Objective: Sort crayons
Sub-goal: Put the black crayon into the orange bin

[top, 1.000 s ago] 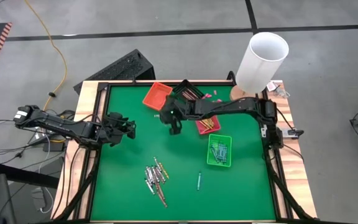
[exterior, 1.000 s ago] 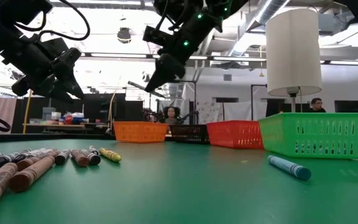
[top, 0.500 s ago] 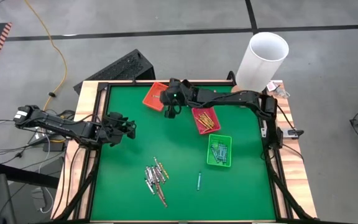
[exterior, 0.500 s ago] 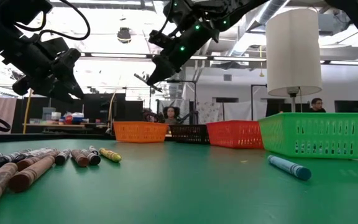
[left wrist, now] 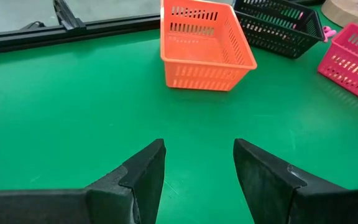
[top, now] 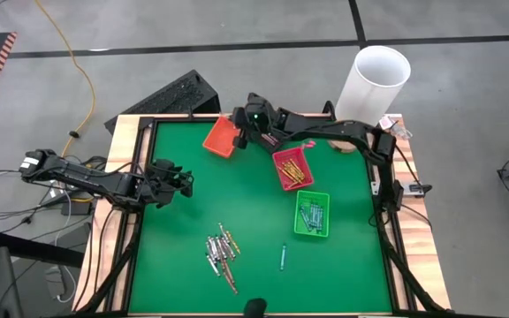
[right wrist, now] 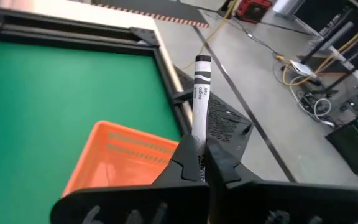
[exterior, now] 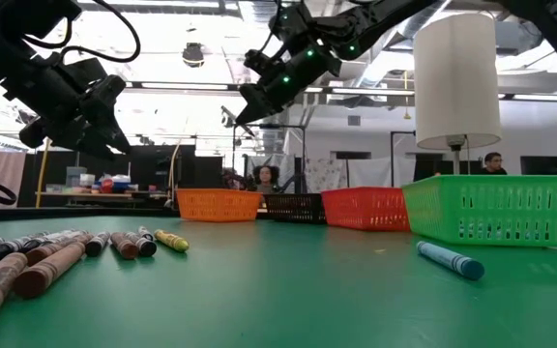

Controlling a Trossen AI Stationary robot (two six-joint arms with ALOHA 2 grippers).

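On your green table [top: 184,238]: right gripper [right wrist: 199,163] at twelve o'clock pinching a black crayon [right wrist: 199,106] above the orange tray [top: 222,137], black tray [exterior: 294,207], red tray [top: 292,168] and green tray [top: 312,213] alongside, loose crayons [top: 221,256] at six, left gripper [left wrist: 196,171] gaping empty at nine, white cylinder [top: 371,87] beyond.

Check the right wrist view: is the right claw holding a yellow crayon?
No, the right claw is shut on a black crayon, standing up between its fingers above the orange tray.
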